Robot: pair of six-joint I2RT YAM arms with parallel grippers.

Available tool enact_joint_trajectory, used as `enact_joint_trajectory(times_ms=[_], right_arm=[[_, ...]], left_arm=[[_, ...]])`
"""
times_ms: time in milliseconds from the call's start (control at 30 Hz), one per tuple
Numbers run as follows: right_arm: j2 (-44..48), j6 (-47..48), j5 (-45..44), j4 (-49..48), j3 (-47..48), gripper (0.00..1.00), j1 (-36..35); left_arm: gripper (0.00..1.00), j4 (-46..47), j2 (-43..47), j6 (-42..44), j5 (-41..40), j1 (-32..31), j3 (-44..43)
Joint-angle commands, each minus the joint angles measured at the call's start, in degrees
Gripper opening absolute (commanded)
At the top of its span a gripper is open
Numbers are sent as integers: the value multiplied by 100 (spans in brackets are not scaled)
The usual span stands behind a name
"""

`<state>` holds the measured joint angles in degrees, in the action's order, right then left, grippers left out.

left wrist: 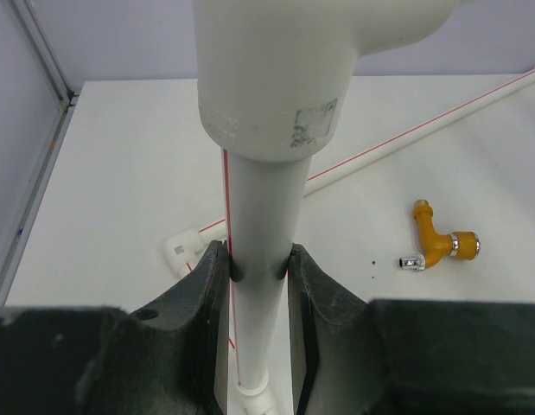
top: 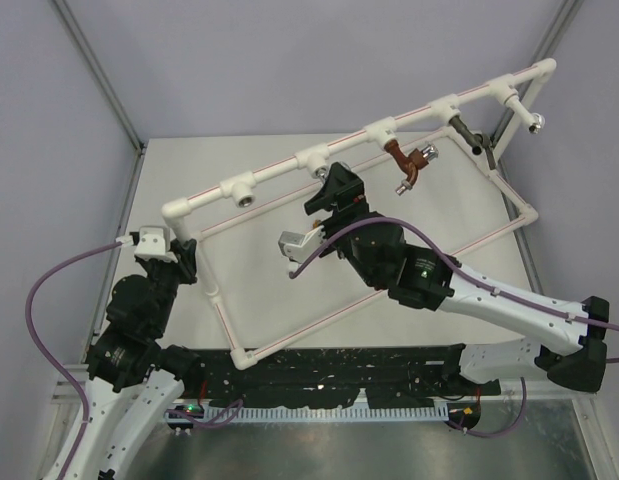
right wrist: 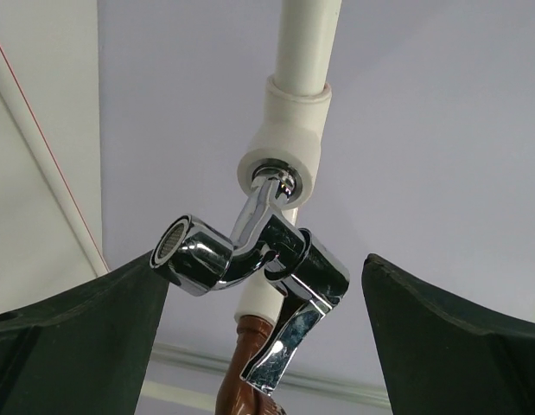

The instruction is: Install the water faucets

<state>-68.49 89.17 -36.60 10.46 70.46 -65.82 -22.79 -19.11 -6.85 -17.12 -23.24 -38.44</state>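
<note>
A chrome silver water faucet [right wrist: 250, 259] hangs with its inlet in a white tee socket [right wrist: 280, 169] of the pipe frame [top: 289, 172]. My right gripper [right wrist: 260, 259] is open around it; the left finger is at the spout, the right finger stands clear of the handle. In the top view that gripper [top: 336, 185] hides the faucet. A red-brown faucet [top: 404, 160] and a dark grey one [top: 469, 130] sit in sockets further right. An orange-yellow faucet [left wrist: 440, 245] lies loose on the table. My left gripper [left wrist: 258, 259] is shut on the frame's upright pipe [left wrist: 258, 199].
The frame stands tilted up from the table [top: 189, 160], its lower bar [top: 319, 315] near the arm bases. An empty tee socket [top: 244, 190] is left of the chrome faucet; a white faucet sits in the one at the far right end. A white elbow [left wrist: 182, 251] rests on the table.
</note>
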Motion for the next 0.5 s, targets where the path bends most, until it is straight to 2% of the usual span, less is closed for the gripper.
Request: enact_joint_trajectory(times_ms=[0,200,267,367,467], right_arm=[[-121,760,-216,-685,12,96,-1],[-296,673,-155,-791,3,100,148],[-340,629,-154,-835,-23,91,175],[-402,532,-137,-896,-49,72,245],[-455,365,-120,-923,-58,59,263]], left_arm=[[0,-446,-57,-44,262,-40,38],[0,-437,-22,-44,254,-40,38],[0,-437,-22,-44,254,-40,38],[0,-437,-13,-44,262,-40,38],[0,-446,-5,-44,245,-40,38]])
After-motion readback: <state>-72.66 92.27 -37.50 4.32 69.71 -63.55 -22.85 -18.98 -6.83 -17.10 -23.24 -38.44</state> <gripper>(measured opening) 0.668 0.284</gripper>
